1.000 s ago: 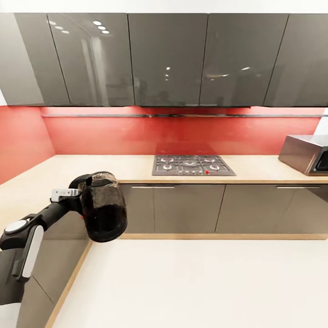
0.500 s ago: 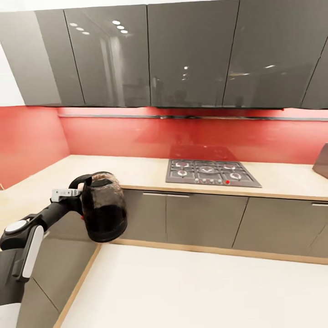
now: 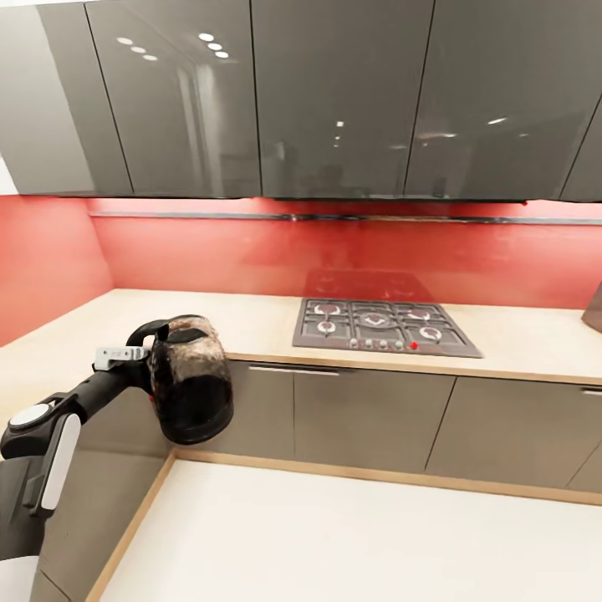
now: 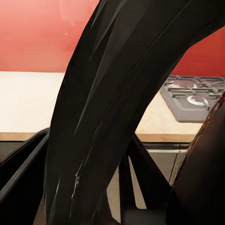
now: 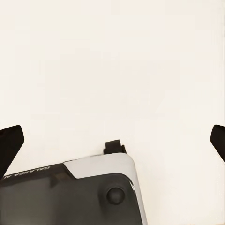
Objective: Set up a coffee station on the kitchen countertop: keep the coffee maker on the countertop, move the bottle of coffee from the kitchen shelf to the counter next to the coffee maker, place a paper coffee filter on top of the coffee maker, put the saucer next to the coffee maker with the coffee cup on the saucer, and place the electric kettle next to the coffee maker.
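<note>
- Across the upper part of the head view, one row of glossy grey wall cabinets (image 3: 334, 96) hangs above a red backsplash (image 3: 251, 251); five doors can be counted.
- One L-shaped desk (image 3: 251, 322) runs across the middle of the frame and down the left edge, with grey base cabinets (image 3: 368, 418) beneath.
- One pale floor (image 3: 359, 543) fills the lower right.
- One gas hob (image 3: 383, 326) sits on the desk, right of centre.
- One left arm (image 3: 50, 435) reaches up from the lower left, forearm angled toward the centre.
- One electric kettle (image 3: 191, 389), dark and upright, hangs in the air at left of centre, in front of the desk corner.
- Left claw (image 3: 134, 358) is clamped on the kettle's handle.
- Right claw (image 5: 112, 145) points at the floor, fingers (image 5: 10, 143) spread wide, nothing between them.
</note>
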Motion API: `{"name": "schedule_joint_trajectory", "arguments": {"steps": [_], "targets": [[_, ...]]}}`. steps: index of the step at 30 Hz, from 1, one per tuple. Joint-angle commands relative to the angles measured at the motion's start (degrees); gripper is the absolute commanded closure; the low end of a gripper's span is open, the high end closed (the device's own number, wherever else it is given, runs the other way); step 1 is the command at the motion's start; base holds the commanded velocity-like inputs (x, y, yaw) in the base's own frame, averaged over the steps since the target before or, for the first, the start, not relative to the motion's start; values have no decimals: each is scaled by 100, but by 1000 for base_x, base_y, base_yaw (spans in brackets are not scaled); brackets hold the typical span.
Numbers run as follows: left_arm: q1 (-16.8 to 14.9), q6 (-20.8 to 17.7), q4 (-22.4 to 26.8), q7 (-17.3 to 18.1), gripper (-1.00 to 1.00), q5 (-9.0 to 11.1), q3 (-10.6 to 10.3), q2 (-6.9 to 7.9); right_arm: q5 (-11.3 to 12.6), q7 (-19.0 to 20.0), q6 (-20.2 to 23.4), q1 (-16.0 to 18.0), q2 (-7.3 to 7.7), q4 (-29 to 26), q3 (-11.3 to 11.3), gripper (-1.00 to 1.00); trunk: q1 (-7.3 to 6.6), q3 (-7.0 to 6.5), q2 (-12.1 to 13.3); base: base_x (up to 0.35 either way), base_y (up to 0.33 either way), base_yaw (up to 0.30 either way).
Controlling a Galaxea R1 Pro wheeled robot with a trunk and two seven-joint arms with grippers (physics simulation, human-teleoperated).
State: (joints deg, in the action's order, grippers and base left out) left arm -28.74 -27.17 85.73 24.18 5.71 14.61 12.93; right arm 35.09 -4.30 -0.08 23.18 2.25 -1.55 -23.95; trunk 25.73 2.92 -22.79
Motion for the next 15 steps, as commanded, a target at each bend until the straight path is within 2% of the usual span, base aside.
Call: {"name": "schedule_joint_trajectory", "arguments": {"steps": [1, 8, 15], "targets": [[-8, -55, 5, 3, 100, 71, 7, -1, 51, -19, -1, 2, -1, -6, -48, -100, 6, 13, -13, 239, -182, 0], [-9, -68, -2, -1, 100, 62, 18, -1, 43, -19, -1, 2, -5, -4, -48, -100, 6, 13, -13, 293, -107, 92], [-7, -56, -12, -1, 100, 62, 7, -1, 42, -19, -1, 2, -5, -5, -48, -100, 6, 13, -13, 321, -5, 242]]}}
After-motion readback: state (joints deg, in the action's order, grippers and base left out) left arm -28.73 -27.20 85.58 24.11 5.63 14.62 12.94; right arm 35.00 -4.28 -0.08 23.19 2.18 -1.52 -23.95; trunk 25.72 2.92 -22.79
